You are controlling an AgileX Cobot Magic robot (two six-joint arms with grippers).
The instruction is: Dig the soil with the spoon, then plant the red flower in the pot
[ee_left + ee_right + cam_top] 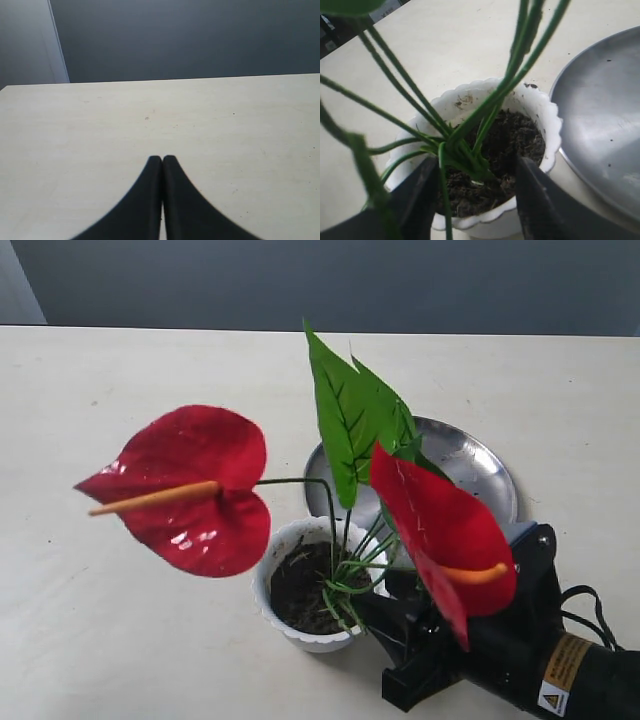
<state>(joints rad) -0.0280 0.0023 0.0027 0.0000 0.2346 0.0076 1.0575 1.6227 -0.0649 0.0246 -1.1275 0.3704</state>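
Note:
The red flower [190, 490] stands with its stems [470, 130] pushed into the soil [520, 135] of the white scalloped pot [272, 592], one bloom leaning left and the other hanging over my right arm. My right gripper [368, 608] is at the pot's right rim, open. In the right wrist view its fingers [535, 195] straddle the stem base without pressing it, and the gripper [477, 175] holds nothing. My left gripper [162, 159] is shut on nothing above bare table and does not show in the exterior view. The spoon is out of view.
A wide shiny steel plate [470, 465] lies just behind and right of the pot, almost touching it [605, 125]. Tall green leaves [345, 420] rise over the plate. The pale table [100, 620] stretches left of and behind the pot.

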